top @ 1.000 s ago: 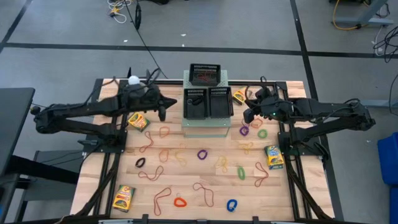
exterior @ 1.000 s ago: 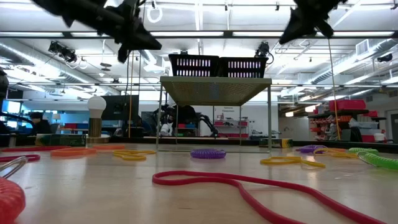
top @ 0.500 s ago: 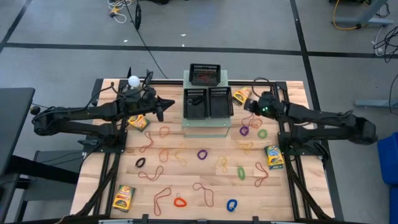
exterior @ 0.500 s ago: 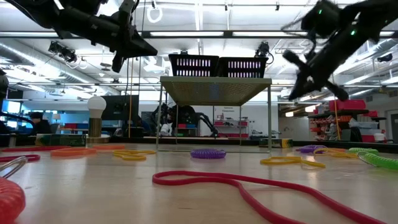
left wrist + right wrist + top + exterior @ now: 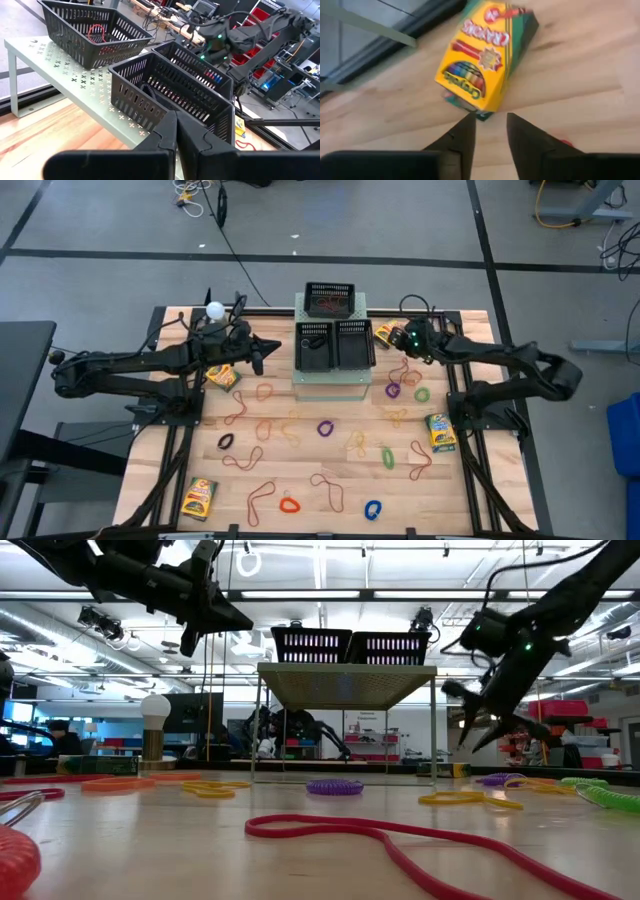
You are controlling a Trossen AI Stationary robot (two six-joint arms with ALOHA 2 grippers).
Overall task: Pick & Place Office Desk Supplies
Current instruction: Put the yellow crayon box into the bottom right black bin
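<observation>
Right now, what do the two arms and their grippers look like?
Both arms are dark, jointed, near-black tubes. The left gripper ends in two matte black, tapering fingers. The right gripper has the same black fingers; green indicator lights glow on its wrist, and black cables loop along the arm.

Four crayon boxes lie on the worktop: one near the left edge (image 5: 221,375), one by the front left corner (image 5: 199,497), one by the right edge (image 5: 440,431) and one toward the back right corner (image 5: 385,335). There are seven small thick loops: two purple (image 5: 326,428) (image 5: 392,390), two green (image 5: 422,393) (image 5: 388,457), one blue (image 5: 373,509), one red (image 5: 289,504) and one black (image 5: 226,441). The thin orange-brown rubber bands (image 5: 265,392) number roughly a dozen; overlaps prevent an exact count. Three black mesh trays (image 5: 330,300) (image 5: 314,345) (image 5: 355,345) sit on one pale-green stand (image 5: 328,390) at the back edge.
</observation>
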